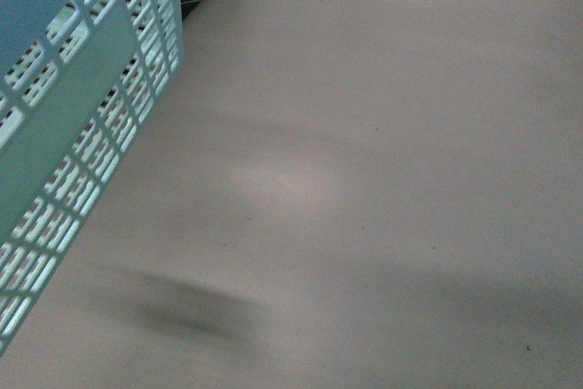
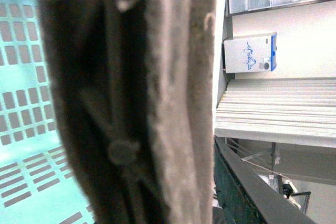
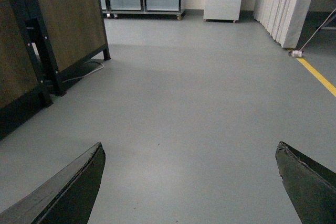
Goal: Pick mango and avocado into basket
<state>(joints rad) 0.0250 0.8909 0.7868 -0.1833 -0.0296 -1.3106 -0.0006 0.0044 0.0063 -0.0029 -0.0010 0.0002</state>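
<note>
Front view: the basket (image 1: 82, 70) fills the left side, tilted, its slotted wall facing the camera above the grey floor (image 1: 392, 179). A dark shadow (image 1: 187, 312) lies near, just right of it.

Left wrist view: the basket's turquoise slots sit beside a blurred brown-grey band (image 2: 131, 98) close to the lens. I cannot tell how the left gripper stands.

Right wrist view: the right gripper (image 3: 190, 150) has its fingers wide apart, with only floor between them. Wooden panels (image 3: 68, 19) and a yellow line (image 3: 317, 74) lie farther off.

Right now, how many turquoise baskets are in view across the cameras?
1. The basket takes up the front view's left edge. The left wrist view shows what is likely the same slotted turquoise plastic, behind a close grey-brown strip. The right wrist view shows none.
</note>
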